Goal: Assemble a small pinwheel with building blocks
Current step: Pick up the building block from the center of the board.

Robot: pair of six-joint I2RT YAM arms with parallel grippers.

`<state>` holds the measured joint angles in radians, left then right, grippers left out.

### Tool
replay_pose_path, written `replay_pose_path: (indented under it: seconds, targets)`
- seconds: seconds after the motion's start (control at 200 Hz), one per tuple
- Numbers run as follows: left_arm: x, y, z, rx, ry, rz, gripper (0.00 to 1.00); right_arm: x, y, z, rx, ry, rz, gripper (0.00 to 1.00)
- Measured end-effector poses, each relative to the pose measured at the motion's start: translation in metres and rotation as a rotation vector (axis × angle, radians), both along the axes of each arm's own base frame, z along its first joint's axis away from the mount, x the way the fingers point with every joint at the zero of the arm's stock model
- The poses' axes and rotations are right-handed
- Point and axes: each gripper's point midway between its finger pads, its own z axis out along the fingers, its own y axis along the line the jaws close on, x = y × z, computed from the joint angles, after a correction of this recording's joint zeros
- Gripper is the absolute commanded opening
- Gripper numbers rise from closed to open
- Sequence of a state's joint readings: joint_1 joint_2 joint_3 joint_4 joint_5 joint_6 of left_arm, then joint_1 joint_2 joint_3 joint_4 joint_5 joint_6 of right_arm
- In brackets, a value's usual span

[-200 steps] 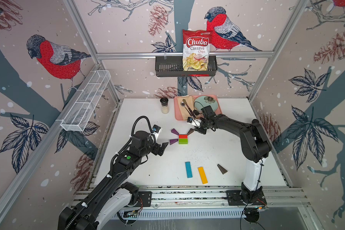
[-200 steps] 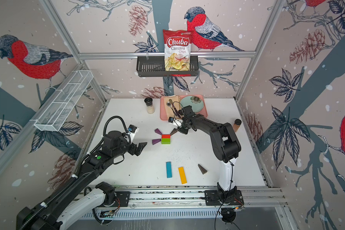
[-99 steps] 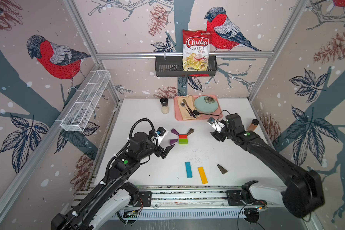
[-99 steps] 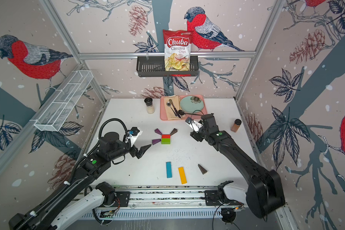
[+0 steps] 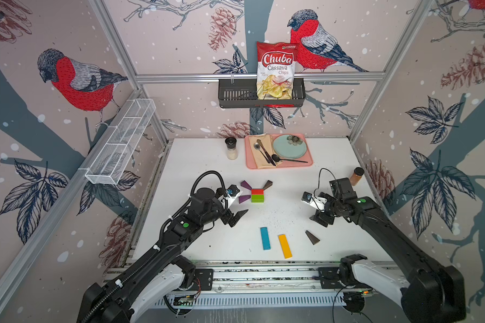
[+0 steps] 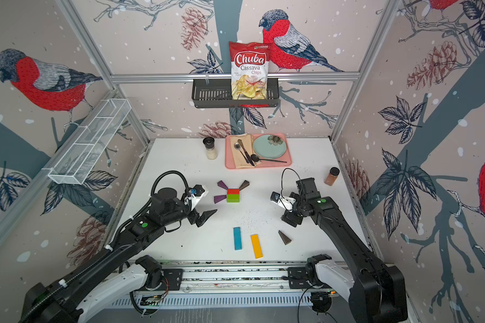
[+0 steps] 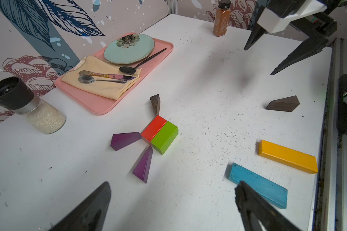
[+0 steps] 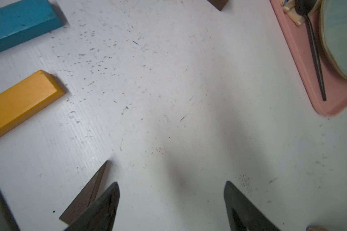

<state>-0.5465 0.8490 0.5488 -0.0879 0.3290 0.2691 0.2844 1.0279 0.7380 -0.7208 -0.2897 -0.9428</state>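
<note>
Pinwheel (image 5: 257,195) lies unfinished; blue bar (image 5: 265,238), yellow bar (image 5: 285,245), brown wedge (image 5: 312,237) apart.

Glossy painted green brick (image 7: 164,137); matt wood-grain brown wedge (image 7: 282,103); scuffed matt white table (image 7: 208,80)

Your left gripper (image 5: 237,218) hovers well above the table with its jaws spread wide, at the end of your left arm (image 5: 179,229), which reaches forward and inward. Your right gripper (image 5: 319,221) tilts downward on your right arm (image 5: 389,232), its jaws parted too. The two tools are well apart.
</note>
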Motion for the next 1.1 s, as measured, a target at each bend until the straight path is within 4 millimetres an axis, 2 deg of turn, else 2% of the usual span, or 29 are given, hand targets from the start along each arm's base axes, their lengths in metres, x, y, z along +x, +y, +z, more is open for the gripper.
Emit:
replay_pose_path:
  seconds: [0.085,0.165,0.22,0.385,0.545,0.785,1.101]
  targets:
    - [0.001,0.002,0.000,0.006,-0.008,0.009,0.96,-0.016,0.010,0.005,0.007,0.015,0.055,0.64]
    - [0.002,0.002,-0.001,0.015,-0.013,0.007,0.96,-0.040,0.015,-0.006,-0.030,0.077,0.124,0.65]
    - [0.002,0.001,-0.003,0.023,-0.010,0.002,0.96,-0.053,0.011,-0.013,-0.072,0.115,0.151,0.65]
    - [0.005,-0.001,-0.003,0.043,-0.012,-0.010,0.96,-0.071,0.006,-0.016,-0.106,0.140,0.197,0.64]
    - [0.003,0.000,0.000,0.037,-0.023,-0.009,0.96,-0.088,-0.007,-0.039,-0.169,0.225,0.197,0.64]
    - [0.003,0.001,0.000,0.035,-0.024,-0.004,0.96,-0.097,-0.010,-0.057,-0.204,0.297,0.185,0.63]
    - [0.004,0.001,-0.003,0.043,-0.011,-0.005,0.96,-0.085,-0.009,-0.068,-0.218,0.290,0.107,0.58]
